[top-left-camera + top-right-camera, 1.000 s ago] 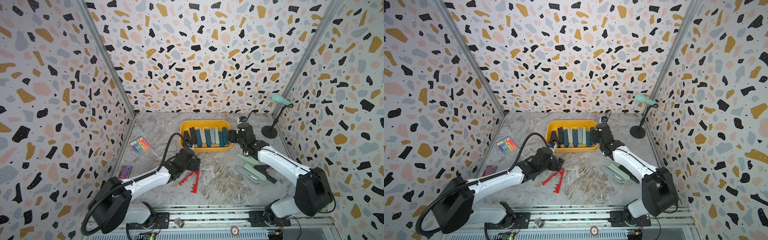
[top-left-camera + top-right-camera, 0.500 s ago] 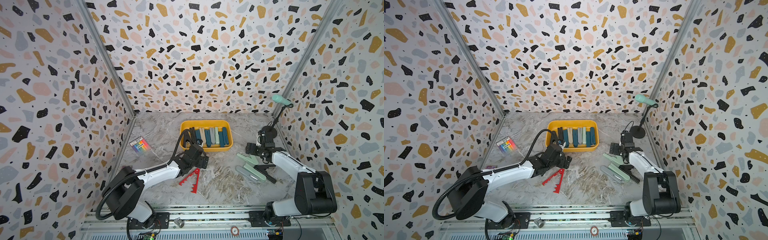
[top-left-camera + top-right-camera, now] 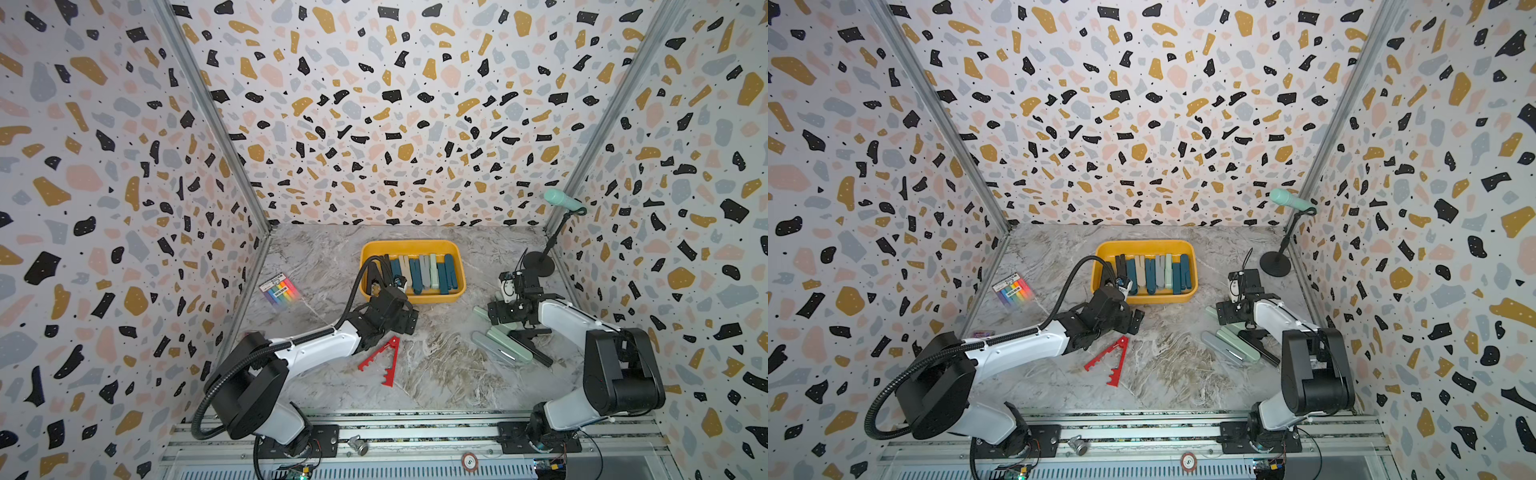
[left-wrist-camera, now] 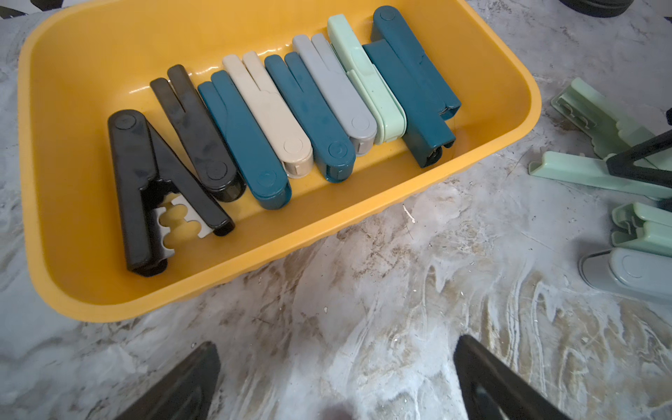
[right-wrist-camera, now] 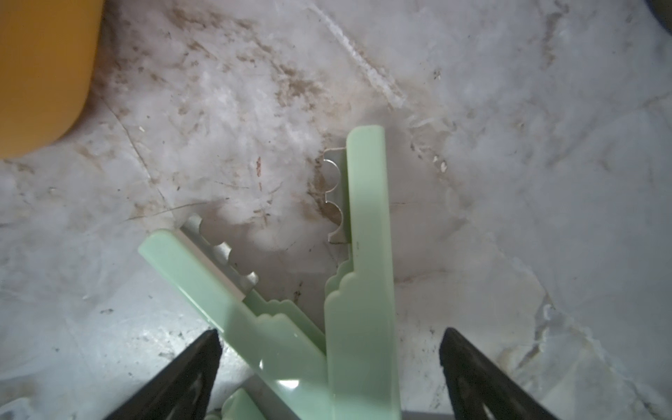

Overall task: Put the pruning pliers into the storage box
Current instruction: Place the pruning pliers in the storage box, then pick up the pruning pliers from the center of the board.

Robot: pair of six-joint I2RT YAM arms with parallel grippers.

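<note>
We see a marble tabletop (image 3: 436, 374) within terrazzo walls. Most pruning pliers (image 4: 291, 109) lie inside the yellow storage box (image 4: 509, 120); a red pair (image 3: 384, 357) lies outside. Our left gripper (image 4: 336, 345) gapes empty before the box; our right gripper (image 5: 331, 332) spreads wide, straddling a mint pair (image 5: 363, 218).

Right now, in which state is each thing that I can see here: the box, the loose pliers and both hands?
storage box, on the table, holding a row of pliers.
red pliers, spread open, on the table outside the box.
mint green pliers, spread open, on the table outside the box.
left hand, open, empty.
right hand, open over the mint green pliers, gripping nothing.
</note>
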